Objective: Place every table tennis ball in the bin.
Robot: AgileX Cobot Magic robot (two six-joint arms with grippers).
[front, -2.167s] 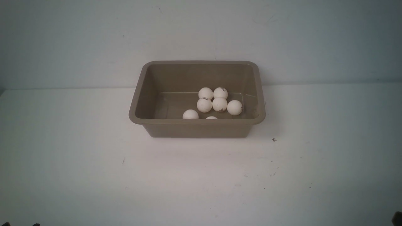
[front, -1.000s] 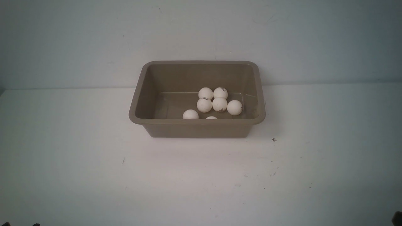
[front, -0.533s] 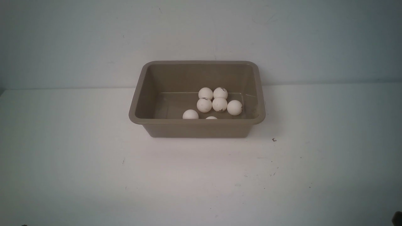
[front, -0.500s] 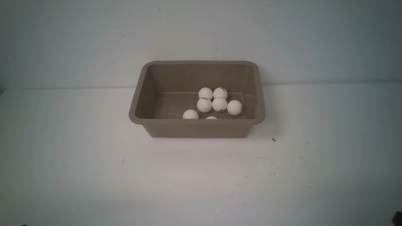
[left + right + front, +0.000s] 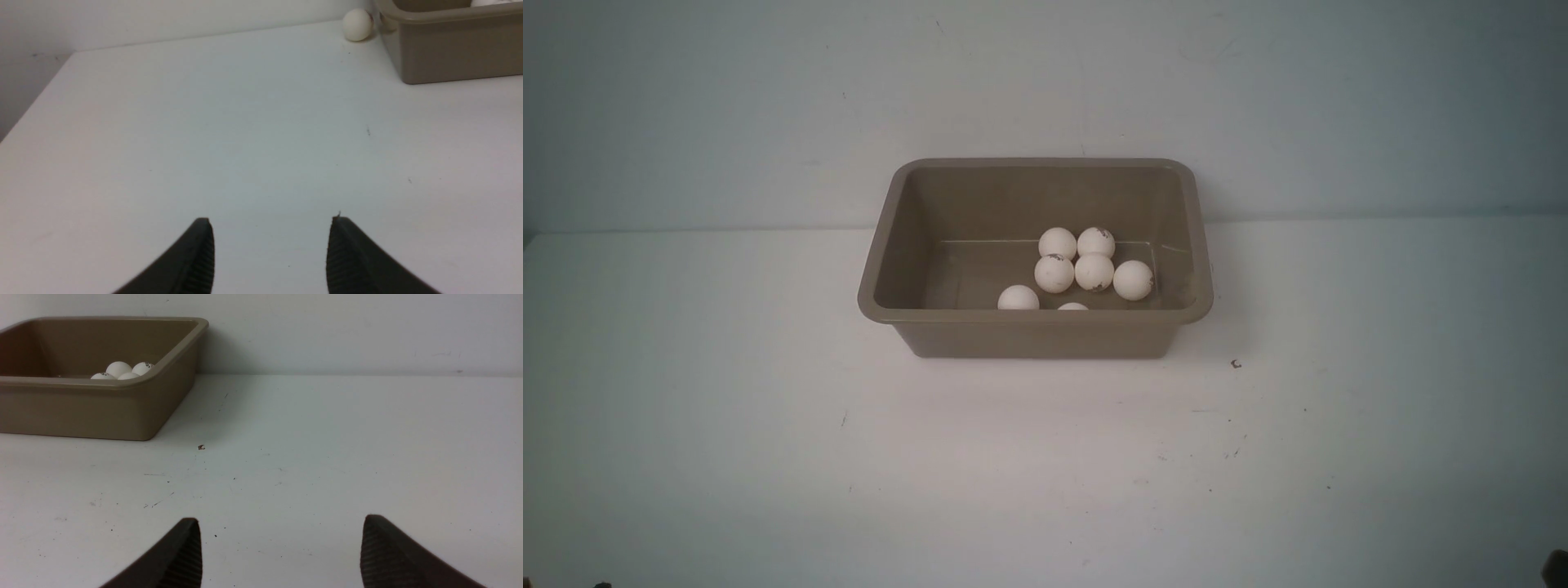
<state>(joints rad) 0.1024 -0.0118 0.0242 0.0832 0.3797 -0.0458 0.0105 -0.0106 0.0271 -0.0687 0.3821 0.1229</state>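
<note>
The taupe bin [image 5: 1035,335] stands at the back middle of the table. Several white table tennis balls [image 5: 1094,271] lie inside it, mostly right of centre, and their tops show over the rim in the right wrist view [image 5: 118,369]. One more table tennis ball [image 5: 357,25] lies on the table outside the bin [image 5: 449,57], by its far corner near the wall; the front view does not show it. My left gripper [image 5: 271,220] is open over bare table, well short of the bin. My right gripper [image 5: 280,520] is open too, and nothing is between its fingers.
The white table [image 5: 768,408] ends at a left edge [image 5: 36,102] near the wall. A small dark speck [image 5: 1236,363] lies right of the bin, also seen as a speck [image 5: 200,447] in the right wrist view. The wall rises close behind the bin.
The balls and the bin have not moved. Only the dark tip of my left arm at the bottom edge of the front view has shifted slightly.
</note>
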